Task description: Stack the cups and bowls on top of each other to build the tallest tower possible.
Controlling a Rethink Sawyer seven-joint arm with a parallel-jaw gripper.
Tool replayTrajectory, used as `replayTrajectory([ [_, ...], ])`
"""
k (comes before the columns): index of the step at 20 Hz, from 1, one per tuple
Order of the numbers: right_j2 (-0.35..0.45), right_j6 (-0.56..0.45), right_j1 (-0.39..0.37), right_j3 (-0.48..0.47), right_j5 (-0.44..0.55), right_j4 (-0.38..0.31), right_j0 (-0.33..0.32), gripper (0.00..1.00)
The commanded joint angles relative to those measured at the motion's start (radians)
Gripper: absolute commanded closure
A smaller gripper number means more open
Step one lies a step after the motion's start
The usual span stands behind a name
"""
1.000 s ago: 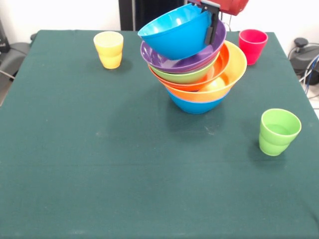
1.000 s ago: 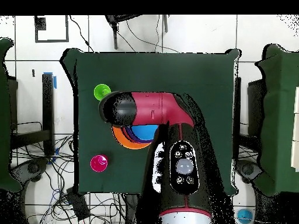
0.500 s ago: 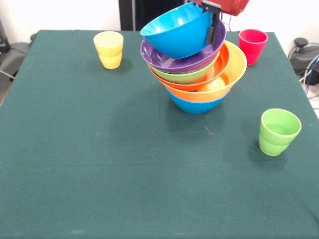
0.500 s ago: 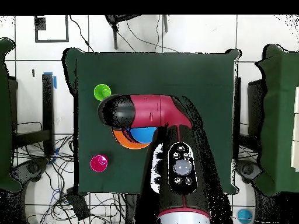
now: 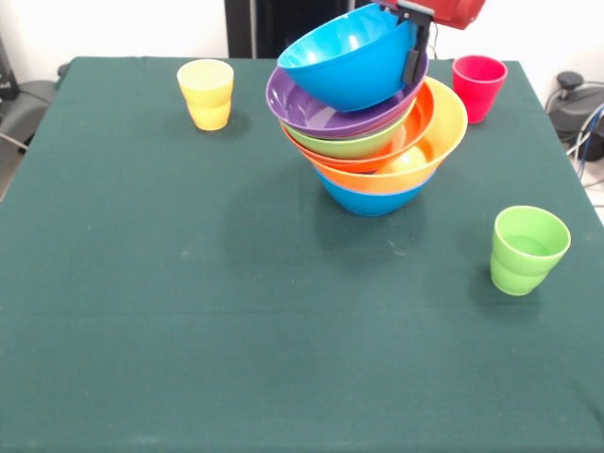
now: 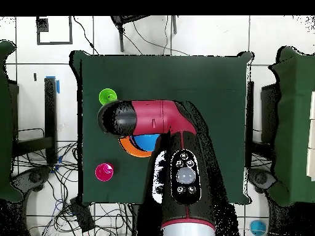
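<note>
My gripper (image 5: 413, 52) is shut on the right rim of a blue bowl (image 5: 351, 58) and holds it tilted over the tower. The tower leans left: a blue bowl (image 5: 370, 200) lowest, then yellow-orange (image 5: 451, 127), orange-red (image 5: 422, 111), lime green (image 5: 347, 144) and wide purple (image 5: 316, 111). I cannot tell whether the held bowl touches the purple one. The yellow cup (image 5: 206, 92), red-pink cup (image 5: 478, 87) and light green cup (image 5: 527, 249) stand apart on the cloth. In the overhead view the arm (image 6: 151, 117) covers most of the pile (image 6: 130, 147). The small blue bowl is partly hidden.
The dark green tablecloth (image 5: 189, 311) covers the table. In the overhead view the green cup (image 6: 107, 96) and red-pink cup (image 6: 103, 172) stand near the table's left edge. Cables lie on the floor (image 6: 43, 184) around the table.
My gripper has carried the blue bowl a little to the right in the front view, more squarely over the purple bowl. The tower and cups have not moved.
</note>
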Motion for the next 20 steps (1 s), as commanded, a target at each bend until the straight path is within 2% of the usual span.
replayTrajectory([
  [1,0.047,-0.047,0.04,0.033,-0.046,-0.082,0.025,1.0],
  [20,0.041,-0.004,0.045,0.038,-0.053,-0.058,0.055,1.0],
])
